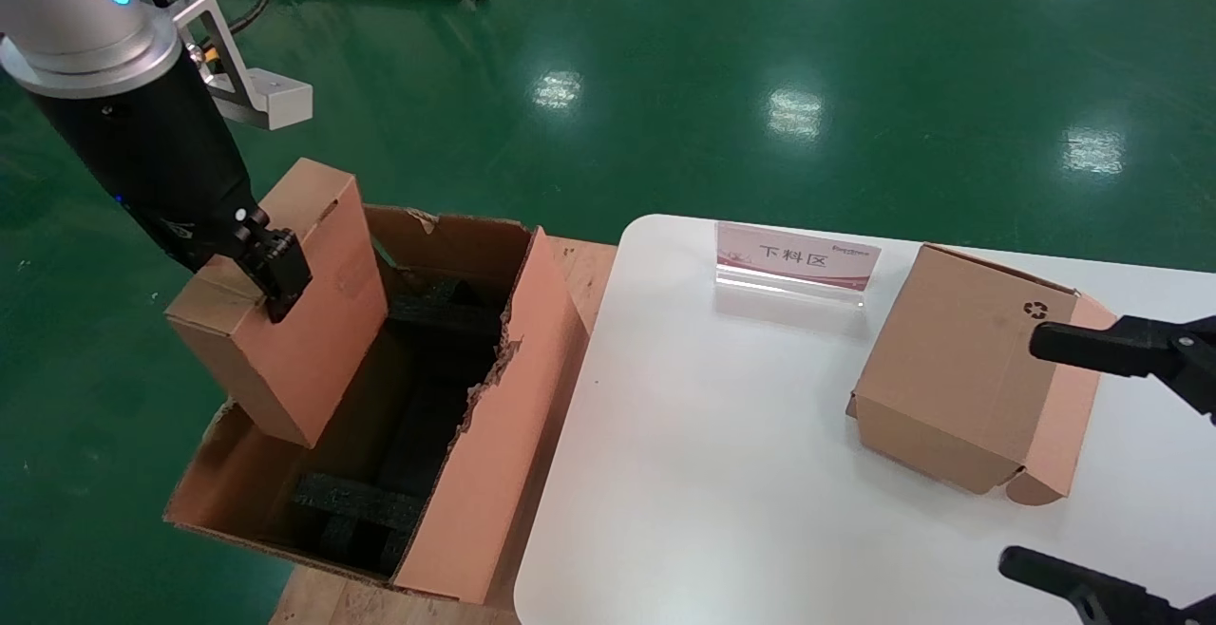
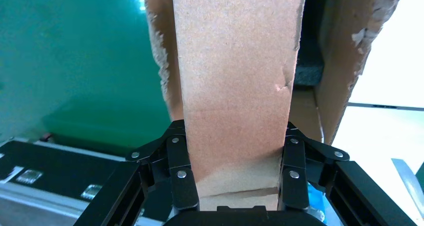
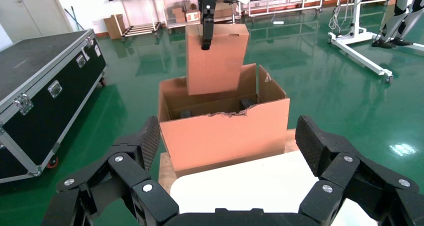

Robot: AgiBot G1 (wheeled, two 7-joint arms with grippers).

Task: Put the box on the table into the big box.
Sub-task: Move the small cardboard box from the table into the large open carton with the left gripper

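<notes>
Box (image 1: 285, 321) clamped in left gripper (image 1: 271, 274) jaws, tilted over big box (image 1: 494, 435) holding black foam (image 1: 356, 501); right gripper (image 3: 227, 151) jaws apart.

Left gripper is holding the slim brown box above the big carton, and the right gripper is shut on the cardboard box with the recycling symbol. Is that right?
Not quite. The right gripper is open and grips nothing, as the right wrist view shows; in the head view it sits beside the recycling-symbol box on the table. The rest holds: the left gripper holds the slim box above the big carton.
</notes>
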